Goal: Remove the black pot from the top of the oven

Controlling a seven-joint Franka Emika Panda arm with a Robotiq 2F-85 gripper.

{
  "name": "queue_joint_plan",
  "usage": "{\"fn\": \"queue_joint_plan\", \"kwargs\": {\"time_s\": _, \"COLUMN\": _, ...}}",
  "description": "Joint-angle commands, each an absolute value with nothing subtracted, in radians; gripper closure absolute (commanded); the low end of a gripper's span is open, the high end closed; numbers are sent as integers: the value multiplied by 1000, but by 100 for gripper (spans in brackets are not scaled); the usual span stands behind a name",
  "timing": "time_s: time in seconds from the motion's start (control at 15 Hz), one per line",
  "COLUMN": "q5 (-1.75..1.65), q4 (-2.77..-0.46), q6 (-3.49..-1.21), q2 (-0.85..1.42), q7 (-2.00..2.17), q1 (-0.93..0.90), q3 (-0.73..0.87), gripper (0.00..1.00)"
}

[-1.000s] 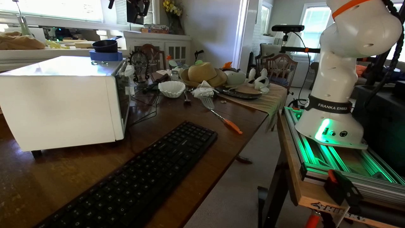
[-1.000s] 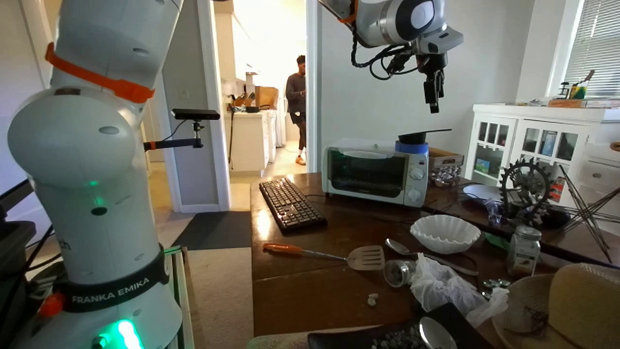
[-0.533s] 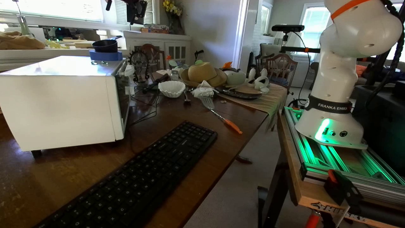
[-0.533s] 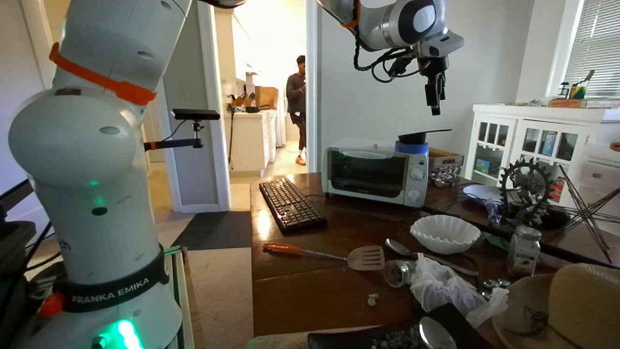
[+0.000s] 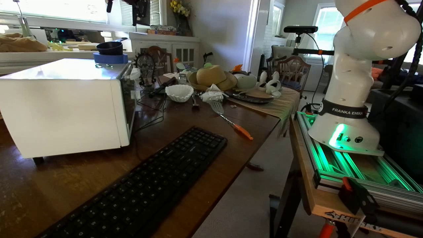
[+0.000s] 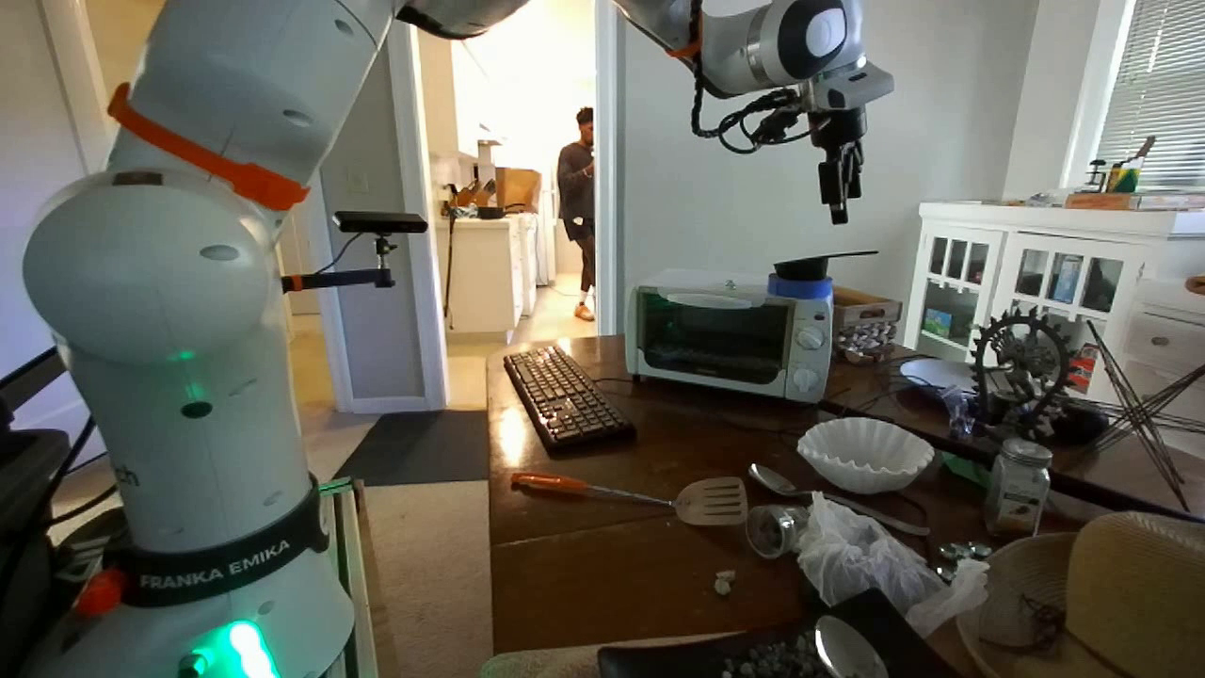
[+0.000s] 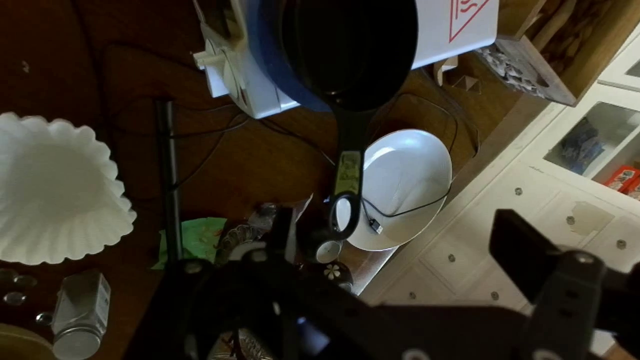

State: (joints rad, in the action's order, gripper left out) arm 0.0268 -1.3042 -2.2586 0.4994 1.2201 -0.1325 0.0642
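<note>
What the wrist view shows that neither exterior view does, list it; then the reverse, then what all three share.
Only the wrist view: the yellow-green label on the black pot, the red triangle on the white top of the oven, and a USB plug.

Only the exterior views: the keyboard, the orange-handled spatula and the arm's base.

Shared by all three: the black pot on its blue base atop the oven, the white fluted bowl, and the gripper.
</note>
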Motion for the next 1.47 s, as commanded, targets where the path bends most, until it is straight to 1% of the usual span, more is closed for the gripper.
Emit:
{"fn": "queue_joint_plan", "kwargs": {"time_s": 0.0, "q5": -8, "q4": -1186, "q6": -2162, "q2": 580, "q7": 1276, "q1": -145, "q3": 80, "gripper": 0}}
{"fn": "queue_joint_plan", "kwargs": {"time_s": 0.6, "q5": -8, "q4": -1031, "q6": -2085, "q2": 706, "q7": 1303, "q1": -143, "q3": 93, "gripper": 0}}
{"fn": "queue_joint_plan", "kwargs": {"time_s": 1.13, "q5": -6, "q4": -944, "q6": -2023, "q2": 773, "q7": 1304, "q1": -142, "q3": 94, "gripper": 0}}
{"fn": "queue_joint_plan", "kwargs": {"time_s": 1.2, "q5": -6, "q4": -935, "q6": -2018, "q2": 779, "q7": 1304, "q1": -142, "q3": 94, "gripper": 9}}
{"fn": "queue_joint_plan", "kwargs": {"time_s": 1.27, "q5": -2, "q4": -933, "q6": -2016, "q2": 783, "q7": 1301, "q1": -145, "q3": 99, "gripper": 12}}
{"fn": "queue_joint_plan", "kwargs": {"time_s": 1.33, "q5": -3, "q4": -925, "q6": -2008, "q2": 789, "q7": 1299, "q1": -145, "q3": 99, "gripper": 21}}
{"fn": "queue_joint_plan", "kwargs": {"time_s": 1.4, "q5": -3, "q4": -920, "q6": -2003, "q2": 794, "q7": 1299, "q1": -145, "q3": 100, "gripper": 18}}
